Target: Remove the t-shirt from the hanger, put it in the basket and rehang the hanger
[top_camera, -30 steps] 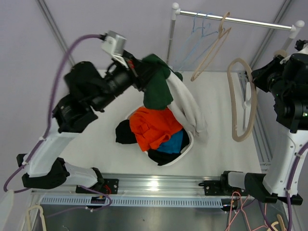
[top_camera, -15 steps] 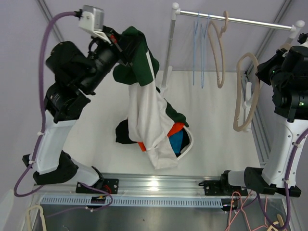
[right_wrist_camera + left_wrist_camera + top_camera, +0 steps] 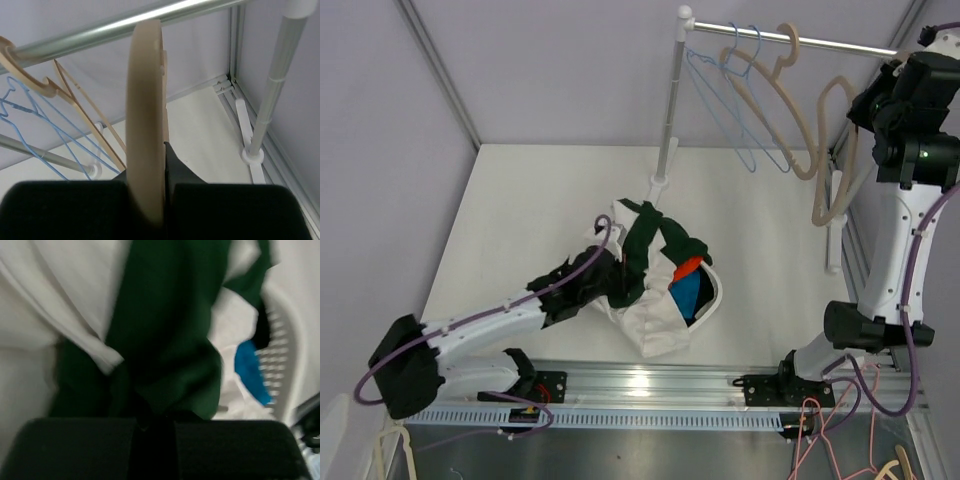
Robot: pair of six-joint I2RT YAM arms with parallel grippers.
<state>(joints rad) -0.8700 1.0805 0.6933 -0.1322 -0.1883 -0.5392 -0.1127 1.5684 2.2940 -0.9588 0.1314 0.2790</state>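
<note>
The green and white t-shirt [image 3: 642,252] is off the hanger and lies draped over the white laundry basket [image 3: 716,291]. My left gripper [image 3: 618,272] is low at the basket's left side, shut on the shirt's green fabric [image 3: 170,340]; the fingers are buried in cloth. My right gripper [image 3: 868,108] is raised at the far right by the rail, shut on the bare beige hanger [image 3: 832,150]. In the right wrist view the hanger [image 3: 145,125] stands edge-on between my jaws, its top just under the metal rail [image 3: 125,30].
The rail [image 3: 790,40] carries two blue wire hangers [image 3: 735,85] and another beige hanger [image 3: 770,95]. Its left post [image 3: 667,130] stands just behind the basket, its right post [image 3: 275,85] by the table's right edge. Blue [image 3: 682,295] and orange clothes show in the basket.
My left arm has dropped from high above the table to the basket, bringing the t-shirt down onto it. My right arm has moved the bare hanger sideways towards the rail.
</note>
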